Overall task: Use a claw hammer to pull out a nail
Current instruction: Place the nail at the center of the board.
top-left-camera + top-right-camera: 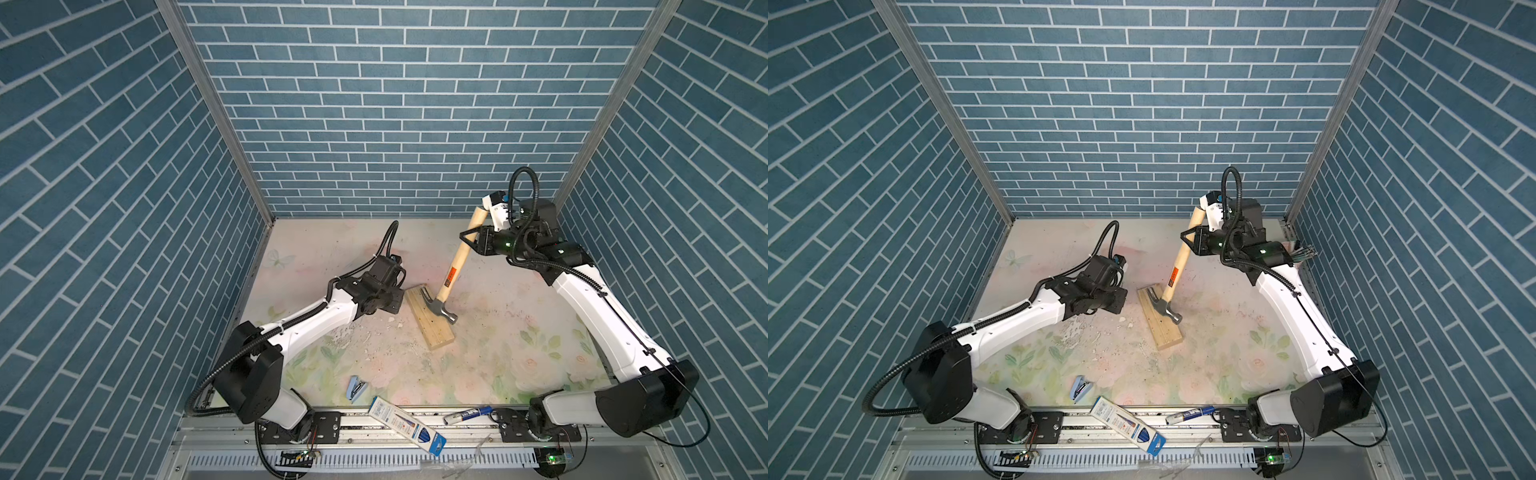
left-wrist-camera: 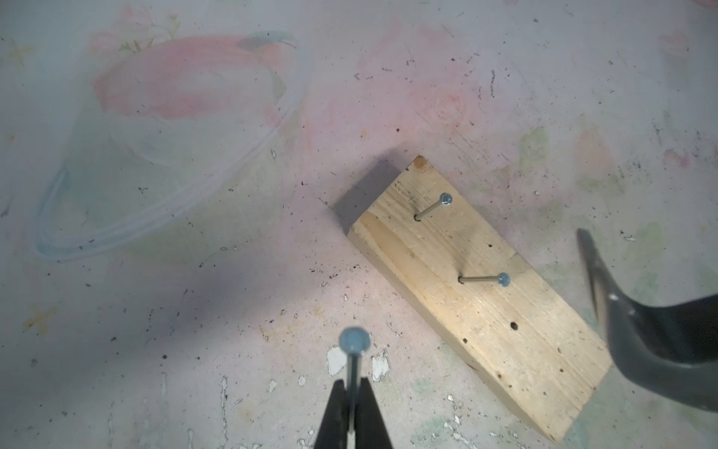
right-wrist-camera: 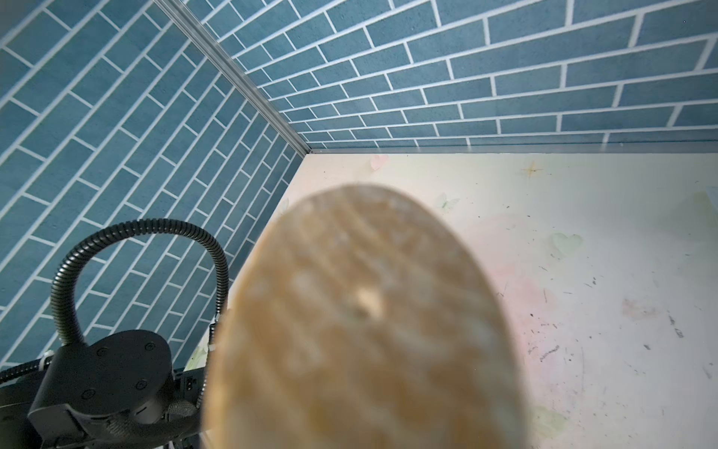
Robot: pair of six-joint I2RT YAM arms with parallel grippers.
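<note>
The claw hammer (image 1: 453, 270) stands steeply, its pale wooden handle held near the upper end by my right gripper (image 1: 469, 239), which is shut on it. Its grey head (image 1: 438, 306) hangs at the wooden block (image 1: 430, 320); I cannot tell whether it touches. The dark claw (image 2: 660, 330) shows beside the block (image 2: 489, 311) in the left wrist view. Two tilted nails (image 2: 431, 208) (image 2: 481, 278) stick out of that block. My left gripper (image 2: 352, 383) is shut on a third nail (image 2: 354, 342), held off the block above the table. The handle's butt (image 3: 365, 322) fills the right wrist view and hides those jaws.
A blue stapler (image 1: 356, 388), a pen box (image 1: 405, 424) and a marker (image 1: 467, 414) lie at the table's front edge. White paint flakes (image 1: 353, 336) are scattered between the left arm and the block. Brick-patterned walls close in the left, back and right sides.
</note>
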